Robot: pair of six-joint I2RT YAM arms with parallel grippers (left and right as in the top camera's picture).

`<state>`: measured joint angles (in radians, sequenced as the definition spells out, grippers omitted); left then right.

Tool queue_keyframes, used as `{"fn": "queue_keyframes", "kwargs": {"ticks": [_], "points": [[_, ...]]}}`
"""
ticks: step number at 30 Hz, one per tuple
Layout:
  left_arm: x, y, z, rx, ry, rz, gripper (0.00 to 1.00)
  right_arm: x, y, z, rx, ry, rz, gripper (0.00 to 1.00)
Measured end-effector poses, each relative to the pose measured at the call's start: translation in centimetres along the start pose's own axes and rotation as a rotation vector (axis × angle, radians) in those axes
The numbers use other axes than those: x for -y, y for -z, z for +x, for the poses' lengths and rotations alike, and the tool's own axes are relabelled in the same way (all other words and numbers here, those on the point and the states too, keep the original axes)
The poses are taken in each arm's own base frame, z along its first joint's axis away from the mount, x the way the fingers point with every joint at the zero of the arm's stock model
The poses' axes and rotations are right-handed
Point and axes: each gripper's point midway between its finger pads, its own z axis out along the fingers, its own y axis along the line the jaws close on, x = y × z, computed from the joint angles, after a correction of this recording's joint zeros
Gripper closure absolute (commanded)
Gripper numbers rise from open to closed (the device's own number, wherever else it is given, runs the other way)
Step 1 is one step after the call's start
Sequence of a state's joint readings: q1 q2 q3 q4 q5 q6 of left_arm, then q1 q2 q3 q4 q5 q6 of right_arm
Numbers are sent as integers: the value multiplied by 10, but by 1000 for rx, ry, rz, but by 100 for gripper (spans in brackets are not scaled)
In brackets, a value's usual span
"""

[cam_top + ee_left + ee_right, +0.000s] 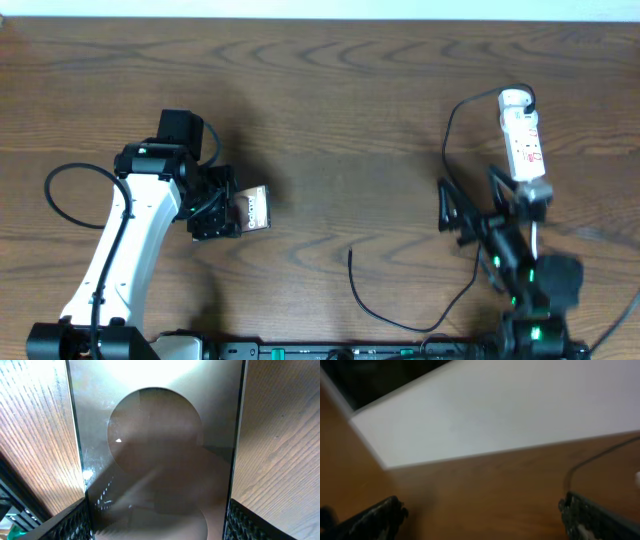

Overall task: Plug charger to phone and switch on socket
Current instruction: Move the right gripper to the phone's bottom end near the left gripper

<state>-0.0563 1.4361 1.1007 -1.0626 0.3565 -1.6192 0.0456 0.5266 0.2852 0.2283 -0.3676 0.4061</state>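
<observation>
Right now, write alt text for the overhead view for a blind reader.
The left gripper holds the phone at centre-left of a wooden table. The charger has its free end lying loose mid-table, plugged into nothing, and the open right gripper hovers near the white socket at the right.

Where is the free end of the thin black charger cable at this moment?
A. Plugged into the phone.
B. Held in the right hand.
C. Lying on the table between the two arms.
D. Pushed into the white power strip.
C: the charger's free end lies bare on the table, apart from the phone and from the socket.
</observation>
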Motion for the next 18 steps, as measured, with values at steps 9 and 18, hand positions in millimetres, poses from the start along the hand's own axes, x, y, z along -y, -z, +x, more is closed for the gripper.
{"fn": "queue_keyframes", "kwargs": {"ticks": [9,18], "points": [[-1,1,0,1,0,-1,93,-51,-109,-4,-441,-254,-454,1],[-1,1,0,1,0,-1,93,-55,-140,91,-852,-633,-711,8]]}}
